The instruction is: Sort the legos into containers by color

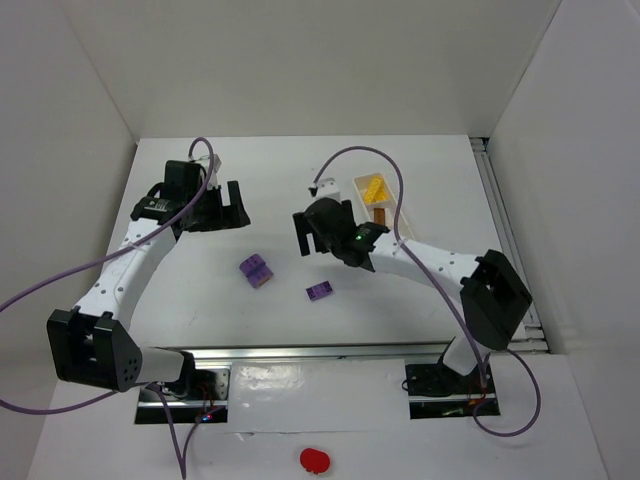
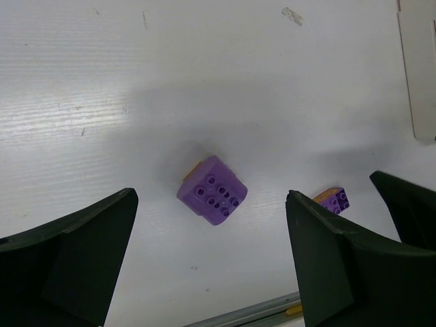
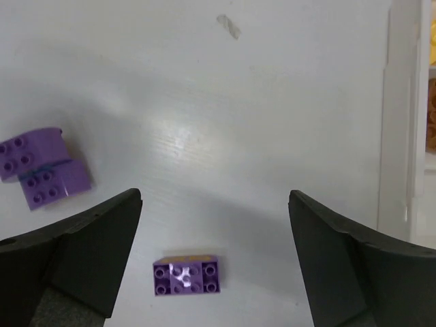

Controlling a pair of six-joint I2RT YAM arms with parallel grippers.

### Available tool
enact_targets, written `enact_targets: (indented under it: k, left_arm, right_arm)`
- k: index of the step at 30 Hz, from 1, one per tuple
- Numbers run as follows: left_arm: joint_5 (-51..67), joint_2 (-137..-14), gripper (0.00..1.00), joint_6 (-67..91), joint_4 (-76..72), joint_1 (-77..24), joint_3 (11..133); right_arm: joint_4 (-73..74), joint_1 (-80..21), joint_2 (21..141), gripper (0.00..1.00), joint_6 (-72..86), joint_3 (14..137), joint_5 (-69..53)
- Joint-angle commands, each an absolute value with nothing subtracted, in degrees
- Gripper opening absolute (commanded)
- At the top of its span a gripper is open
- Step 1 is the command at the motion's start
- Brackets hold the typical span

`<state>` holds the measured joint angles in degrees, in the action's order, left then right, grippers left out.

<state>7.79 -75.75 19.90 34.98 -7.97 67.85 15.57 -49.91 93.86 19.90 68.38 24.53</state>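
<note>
Lying nearest the arm bases, a small purple lego is seen flat on the white table with its studs up, well apart from the tray. Just beyond it and to the left, the bigger, squarer purple lego is found, also loose on the table. Both are judged light, rigid and smooth-sided, so they are likely to skid or twist if nudged. Each is best pinched low and square across two flat opposite walls, not over the studs. Farther on, the left gripper is held above the table, jaws spread and nothing between them. The right gripper is likewise released and empty, and the small brick is framed between its fingers in the wrist view. Farthest away, the narrow white tray is shown with yellow legos in one compartment and an orange-brown lego in the next.
</note>
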Motion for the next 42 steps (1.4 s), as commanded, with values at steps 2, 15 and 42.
enact_targets:
  k: [2,15,42]
  left_arm:
    - [9.2,-75.5,1.0,20.6,34.4,-7.7,68.3]
    - [9.2,-75.5,1.0,20.6,34.4,-7.7,68.3]
    - [8.1,-76.0,1.0,20.0,34.9,-8.3,68.8]
  right_arm:
    - [20.3,-50.6,90.1,0.99,24.3,62.9,15.8]
    - [20.9,-54.2,95.1,1.0,27.1,61.1,12.7]
    - [27.9,-50.0,91.1,0.63,28.0,65.0,33.7]
